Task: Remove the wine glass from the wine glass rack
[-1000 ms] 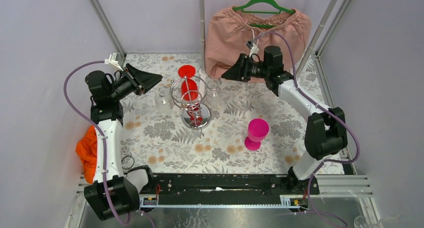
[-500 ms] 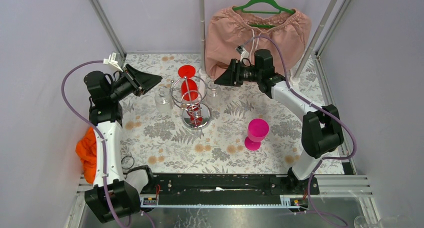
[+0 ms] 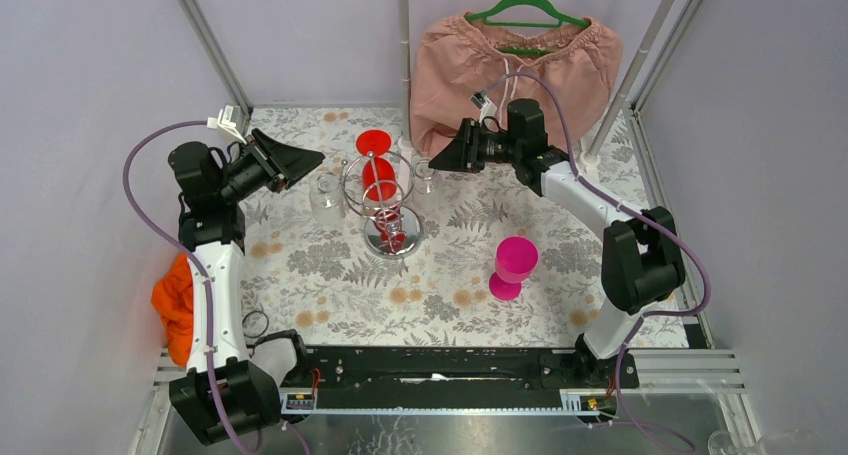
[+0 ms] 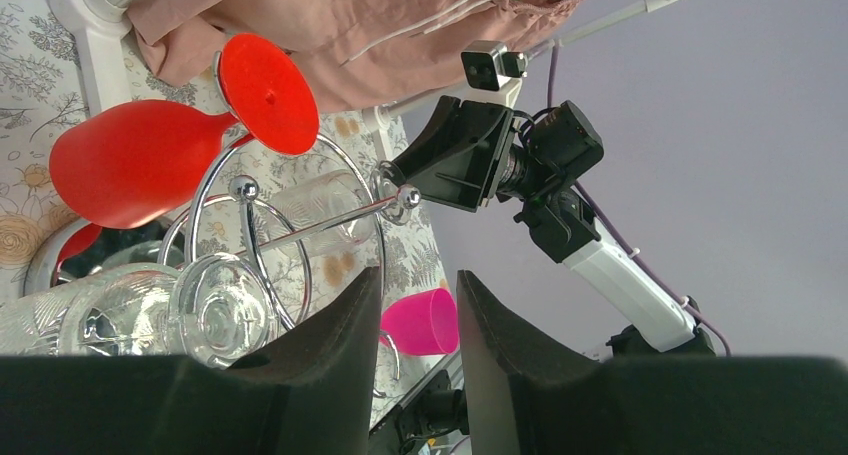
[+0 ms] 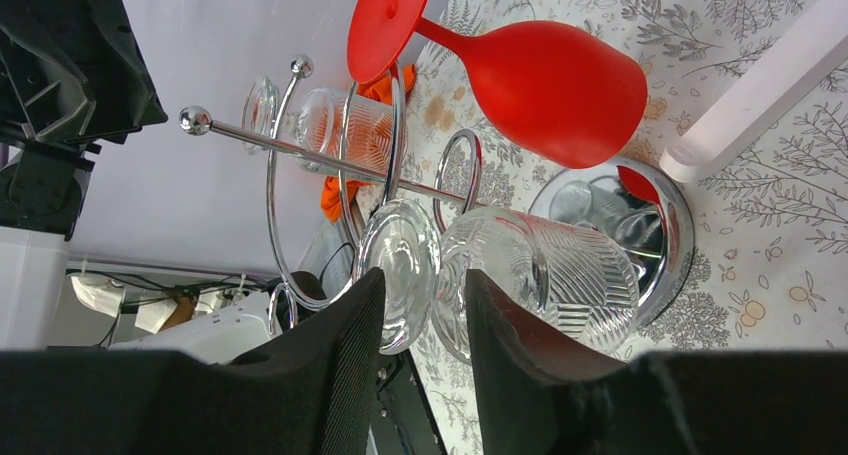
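Stem of the clear wine glass lay before my spread right pincer, apparently untouched, ready for unhooking; left pincer spread too.

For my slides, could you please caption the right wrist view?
Open right end effector faces clear glass and red glass on chrome rack.

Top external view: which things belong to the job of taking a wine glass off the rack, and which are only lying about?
Job: wine glass rack, red wine glass, left clear glass, right clear glass, left gripper, right gripper.
Lying about: pink goblet, pink garment on hanger, orange cloth.
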Available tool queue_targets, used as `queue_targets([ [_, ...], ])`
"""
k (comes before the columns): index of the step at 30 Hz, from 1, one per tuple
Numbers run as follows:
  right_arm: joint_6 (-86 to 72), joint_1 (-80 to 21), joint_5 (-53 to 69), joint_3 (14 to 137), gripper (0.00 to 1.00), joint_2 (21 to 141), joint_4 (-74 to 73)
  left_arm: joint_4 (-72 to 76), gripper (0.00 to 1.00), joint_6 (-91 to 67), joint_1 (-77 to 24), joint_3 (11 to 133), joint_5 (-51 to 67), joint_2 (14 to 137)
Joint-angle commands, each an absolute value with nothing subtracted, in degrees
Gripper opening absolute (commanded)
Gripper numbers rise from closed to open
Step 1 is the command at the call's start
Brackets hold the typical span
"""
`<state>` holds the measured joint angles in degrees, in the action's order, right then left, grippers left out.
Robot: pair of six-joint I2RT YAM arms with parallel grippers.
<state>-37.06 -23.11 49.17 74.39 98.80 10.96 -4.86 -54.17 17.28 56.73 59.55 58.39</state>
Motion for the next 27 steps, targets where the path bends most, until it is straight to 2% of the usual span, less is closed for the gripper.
queue_targets([
  [1,-37.8,-23.9,50.7,76.3,0.41,99.2,13.2,-5.3,0.41,-52.7,17.1,55.9,60.0,58.3],
  [17,-39.5,-24.2,51.1,77.0,0.24,99.9,14.7,-5.7,0.41,-51.7,17.1,55.9,60.5,58.5],
  [22,-39.6,-24.2,51.2,77.5,0.14,99.3,14.0,-5.9,0.41,-51.6,17.1,56.0,60.3,58.8],
  [26,-39.7,-24.3,50.5,77.5,0.00,98.6,12.8,-5.9,0.41,-51.5,17.1,55.9,60.3,59.0],
  [27,-40.1,-24.2,50.6,77.5,0.00,98.5,12.9,-5.9,0.41,-51.5,17.1,55.9,60.3,59.0],
])
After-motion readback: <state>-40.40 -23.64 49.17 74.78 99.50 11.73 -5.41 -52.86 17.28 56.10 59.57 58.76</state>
